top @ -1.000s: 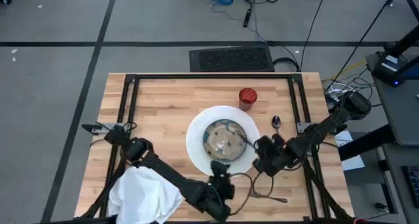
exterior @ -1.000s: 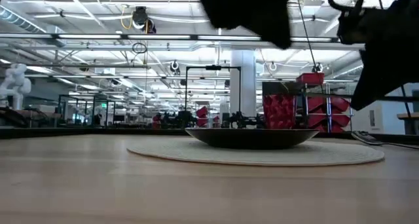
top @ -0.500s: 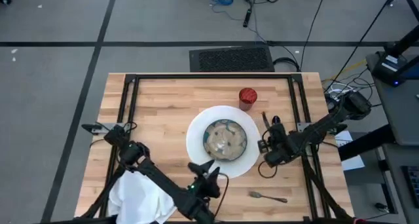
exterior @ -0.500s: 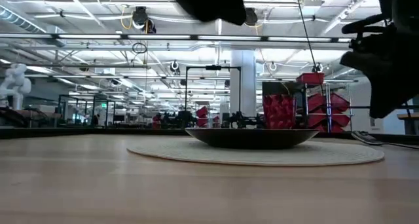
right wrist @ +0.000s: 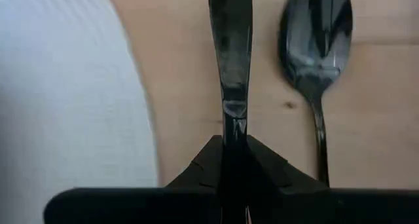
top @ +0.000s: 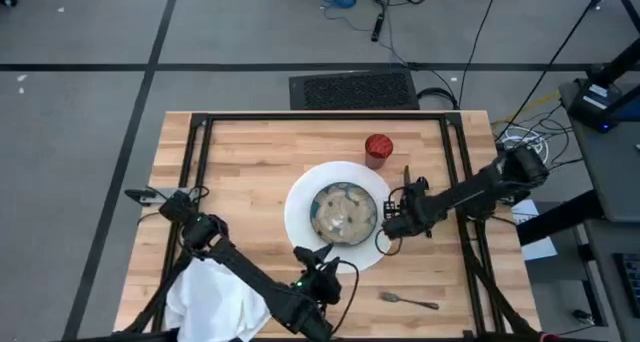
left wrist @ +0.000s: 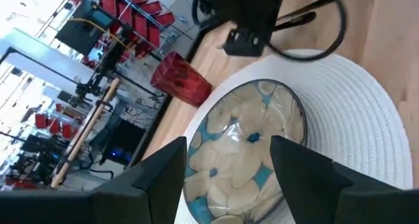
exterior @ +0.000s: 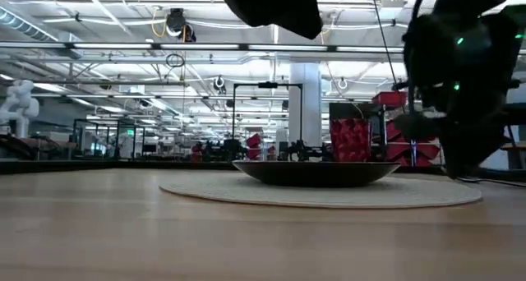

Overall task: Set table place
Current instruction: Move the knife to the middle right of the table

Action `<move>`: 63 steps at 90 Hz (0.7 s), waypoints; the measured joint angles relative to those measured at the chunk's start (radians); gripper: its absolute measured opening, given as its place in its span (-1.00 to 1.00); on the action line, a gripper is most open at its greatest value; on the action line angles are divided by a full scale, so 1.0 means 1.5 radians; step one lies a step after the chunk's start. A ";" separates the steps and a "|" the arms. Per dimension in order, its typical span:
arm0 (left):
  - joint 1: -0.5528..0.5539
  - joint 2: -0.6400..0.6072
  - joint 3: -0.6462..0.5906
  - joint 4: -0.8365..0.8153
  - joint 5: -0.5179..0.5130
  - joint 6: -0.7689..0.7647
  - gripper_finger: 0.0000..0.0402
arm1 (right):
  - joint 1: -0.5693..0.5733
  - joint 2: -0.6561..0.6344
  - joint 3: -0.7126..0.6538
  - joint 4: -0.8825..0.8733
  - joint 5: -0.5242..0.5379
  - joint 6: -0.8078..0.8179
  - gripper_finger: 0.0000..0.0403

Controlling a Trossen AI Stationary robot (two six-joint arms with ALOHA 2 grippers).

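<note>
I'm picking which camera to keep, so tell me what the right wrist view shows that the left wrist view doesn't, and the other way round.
Only the right wrist view shows the right pincer shut on the knife, held between the placemat's edge and the spoon lying on the table. Only the left wrist view shows the bowl with its blue flower pattern sitting on the placemat, the red cup beyond it, and the open left pincer. Both show the white placemat and the wooden tabletop.
</note>
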 joint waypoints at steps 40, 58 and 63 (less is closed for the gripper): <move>0.000 0.000 0.000 -0.003 0.038 0.019 0.04 | -0.007 0.004 0.001 0.018 -0.044 -0.019 -0.76; 0.000 0.000 0.000 -0.003 0.041 0.019 0.04 | -0.007 0.004 0.002 0.019 -0.059 -0.019 -0.77; 0.000 0.000 0.000 -0.003 0.042 0.019 0.04 | -0.007 0.004 0.002 0.020 -0.059 -0.020 -0.78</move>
